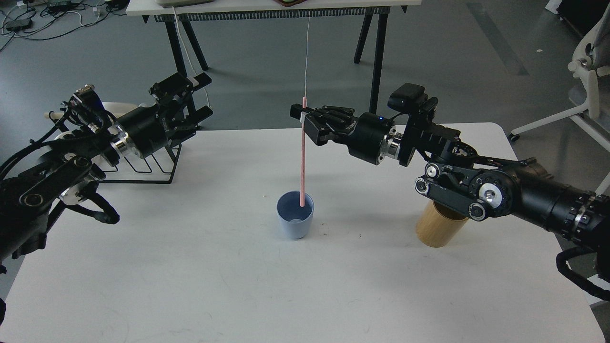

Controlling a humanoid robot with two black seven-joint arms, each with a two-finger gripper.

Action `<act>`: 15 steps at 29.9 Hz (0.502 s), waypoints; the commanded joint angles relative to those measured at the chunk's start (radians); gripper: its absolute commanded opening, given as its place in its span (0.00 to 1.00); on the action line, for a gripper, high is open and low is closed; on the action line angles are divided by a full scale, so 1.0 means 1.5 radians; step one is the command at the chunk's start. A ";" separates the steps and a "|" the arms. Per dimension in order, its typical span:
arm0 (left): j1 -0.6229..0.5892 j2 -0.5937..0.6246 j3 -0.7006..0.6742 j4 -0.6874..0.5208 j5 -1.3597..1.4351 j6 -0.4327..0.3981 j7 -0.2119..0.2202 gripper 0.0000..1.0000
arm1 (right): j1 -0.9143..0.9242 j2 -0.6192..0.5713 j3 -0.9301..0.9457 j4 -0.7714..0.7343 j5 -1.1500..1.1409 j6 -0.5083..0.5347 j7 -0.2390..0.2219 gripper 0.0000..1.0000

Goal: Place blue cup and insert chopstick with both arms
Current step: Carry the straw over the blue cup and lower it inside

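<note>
The blue cup (295, 220) stands mid-worktop (190, 286); the right fingers (305, 118) pinch the chopstick (302, 157) upright, tip at the rim. Lower straight, then release. The left fingers (202, 97) are spread, idle.

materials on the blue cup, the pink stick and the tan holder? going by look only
Blue cup: likely plastic, matte, uniform light blue, thin rim.
Pink chopstick: probably plastic or painted; smooth even colour, no visible grain. It's gripped in the right gripper.
Tan holder: looks like bamboo or wood, satin, faint vertical streaks; could be imitation.
</note>
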 commanded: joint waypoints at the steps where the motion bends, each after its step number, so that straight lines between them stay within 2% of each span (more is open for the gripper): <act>1: 0.001 -0.001 0.000 0.000 0.000 0.000 0.000 0.96 | -0.001 0.020 0.000 -0.024 0.000 0.000 0.000 0.00; 11: 0.002 -0.002 0.000 0.001 0.000 0.000 0.000 0.96 | -0.004 0.055 -0.034 -0.054 0.000 -0.016 0.000 0.01; 15: 0.002 -0.002 0.000 0.001 0.000 0.000 0.000 0.96 | -0.006 0.058 -0.038 -0.057 0.001 -0.020 0.000 0.16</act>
